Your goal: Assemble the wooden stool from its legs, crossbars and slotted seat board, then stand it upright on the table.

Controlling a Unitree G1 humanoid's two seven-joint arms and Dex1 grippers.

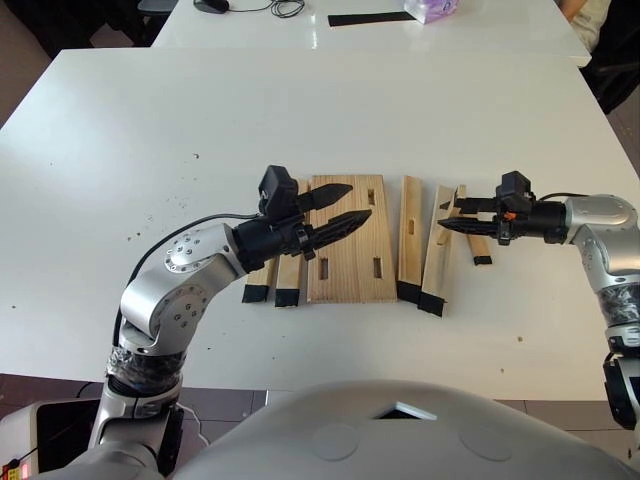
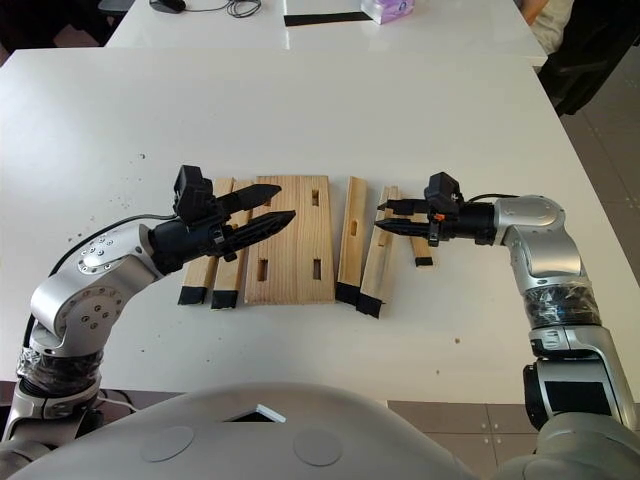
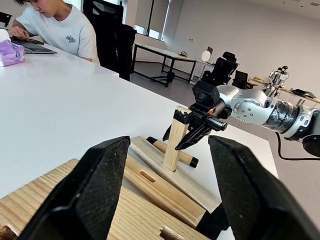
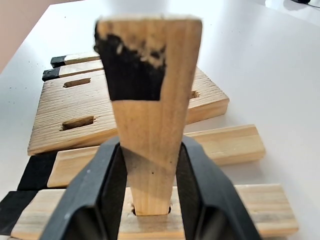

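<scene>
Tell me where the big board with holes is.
In the eye views the seat board lies flat on the table, centre, legs on both sides, the open left gripper above it.

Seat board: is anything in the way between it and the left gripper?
No, nothing visible is in the way. The open left gripper hovers above the seat board, with bare wood beneath it.

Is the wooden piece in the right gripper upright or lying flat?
Upright: the crossbar stands on end in the right gripper, foot in the slot of a flat leg.
</scene>
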